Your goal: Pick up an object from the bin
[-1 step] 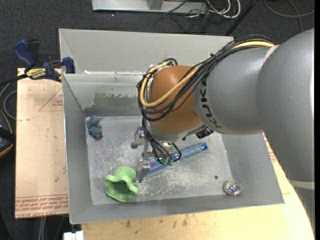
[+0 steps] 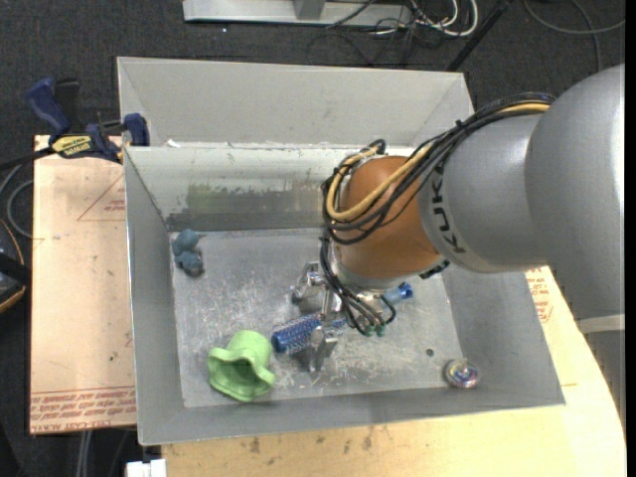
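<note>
The ribbed blue cylinder point(image 2: 294, 336) is lying on the bin floor in the lower middle of the frame, stretching left to right, with its right end reaching in between the fingers point(image 2: 322, 352) of the gripper point(image 2: 315, 324). The fingers are standing apart, one above that end and one below it, and they are not pressing on it as far as can be seen. The gripper is pointing down at the floor, hanging under the orange wrist cover point(image 2: 383, 222), which is carrying loops of yellow and black cable. The grey arm point(image 2: 537, 187) is reaching in from the upper right of the frame.

Just left of the cylinder, a crumpled light green thing point(image 2: 241, 366) is sitting near the lower left corner of the floor. A small blue piece point(image 2: 400, 292) is showing just under the right side of the orange cover. A blue-grey lump point(image 2: 187, 253) is resting well apart at the upper left of the floor, against the back wall. A small round shiny thing point(image 2: 460, 373) is lying alone at the lower right. The grey metal bin point(image 2: 149, 296) is holding them all.
</note>
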Motion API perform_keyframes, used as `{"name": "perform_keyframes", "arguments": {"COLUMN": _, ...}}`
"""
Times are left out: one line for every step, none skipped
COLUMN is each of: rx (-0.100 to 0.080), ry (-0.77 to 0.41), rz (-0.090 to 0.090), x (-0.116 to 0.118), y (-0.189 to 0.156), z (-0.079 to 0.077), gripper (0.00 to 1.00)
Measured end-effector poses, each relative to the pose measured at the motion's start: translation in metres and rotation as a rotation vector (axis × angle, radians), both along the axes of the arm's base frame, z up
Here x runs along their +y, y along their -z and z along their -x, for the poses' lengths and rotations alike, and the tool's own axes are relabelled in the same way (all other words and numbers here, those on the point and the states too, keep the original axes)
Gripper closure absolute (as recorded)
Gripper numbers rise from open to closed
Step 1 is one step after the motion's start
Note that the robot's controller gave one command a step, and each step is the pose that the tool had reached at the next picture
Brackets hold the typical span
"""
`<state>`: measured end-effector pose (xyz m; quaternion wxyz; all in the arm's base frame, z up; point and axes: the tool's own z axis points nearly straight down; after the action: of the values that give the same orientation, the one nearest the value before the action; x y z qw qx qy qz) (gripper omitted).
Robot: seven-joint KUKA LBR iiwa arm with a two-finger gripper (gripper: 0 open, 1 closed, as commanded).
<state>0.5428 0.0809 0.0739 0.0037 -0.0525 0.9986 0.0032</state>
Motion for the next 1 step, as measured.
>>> {"name": "perform_keyframes", "arguments": {"rx": 0.006, "ry": -0.219, "rz": 0.007, "x": 0.0002, "y": -0.0263, "z": 0.0234, "gripper": 0.0}}
